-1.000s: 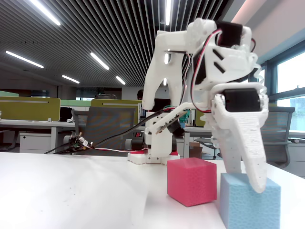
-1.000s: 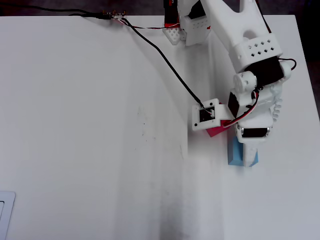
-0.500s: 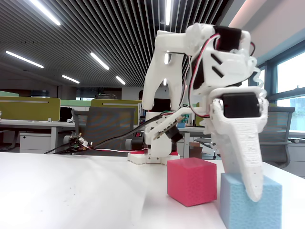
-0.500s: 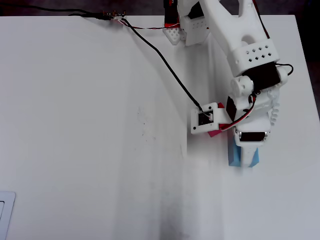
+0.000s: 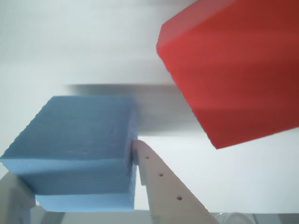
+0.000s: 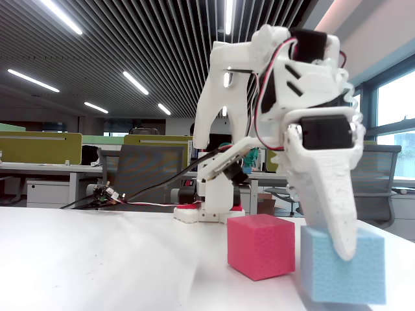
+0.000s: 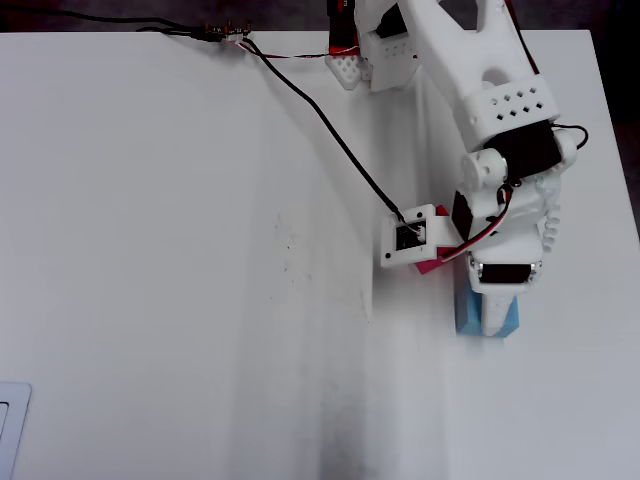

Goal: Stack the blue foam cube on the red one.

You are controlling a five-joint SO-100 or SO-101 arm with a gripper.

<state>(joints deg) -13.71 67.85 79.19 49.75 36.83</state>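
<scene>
Nearest the fixed view's lens, we find the blue foam cube (image 6: 342,265) lifted just off the white desk (image 7: 180,260) close to its right edge as the overhead view shows it, about halfway along that edge. The gripper (image 5: 77,179) straddles it: in the wrist view one finger (image 5: 161,186) lies against the cube's right face and the other shows at its lower left corner, so we judge the fingers to be pinching the cube. Its pitted, spongy surface suggests a light, soft, high-friction body; we would grip two opposite flat faces near mid-height, with gentle pressure to avoid crushing. Just beyond, the red one (image 6: 260,246) sits beside it, apparently with a narrow gap. Farther back stands the arm's base (image 6: 209,210), near the desk's far edge. We read no brand, label or writing anywhere.
</scene>
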